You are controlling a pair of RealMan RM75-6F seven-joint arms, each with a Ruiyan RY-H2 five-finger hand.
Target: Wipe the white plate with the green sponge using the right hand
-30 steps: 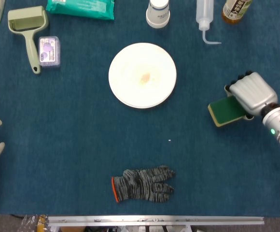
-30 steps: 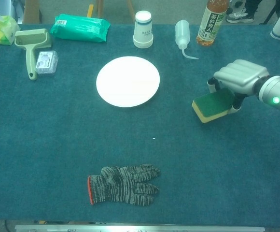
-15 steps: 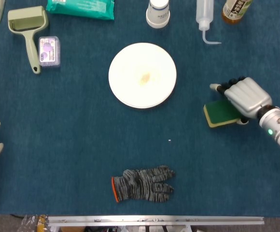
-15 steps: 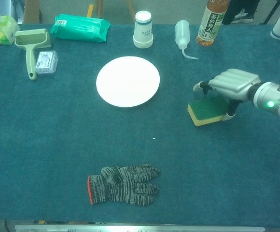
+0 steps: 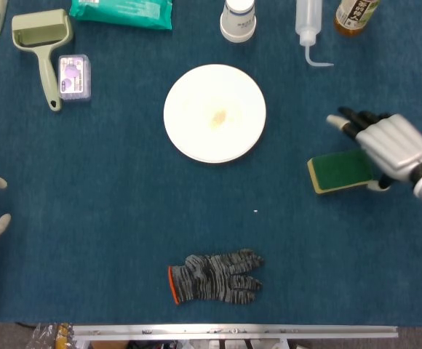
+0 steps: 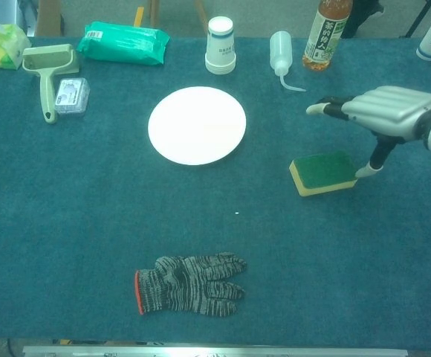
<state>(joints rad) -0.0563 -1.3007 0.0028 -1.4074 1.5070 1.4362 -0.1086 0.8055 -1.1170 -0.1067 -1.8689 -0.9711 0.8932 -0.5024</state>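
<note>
chest view is showing the right hand (image 6: pixel 390 111) hovering spread above the sponge (image 6: pixel 324 172) near the table's right edge; plate (image 6: pixel 197 125) is lying unwiped.

A robot test bench is indicated — a blue felt-covered table (image 6: pixel 67 216) is set with unrelated props: wash bottle (image 6: pixel 280 50), lint roller (image 6: pixel 46 65), knit glove (image 6: pixel 189 284), paper cup (image 6: pixel 220 44) — floor and chair legs seen behind.
</note>
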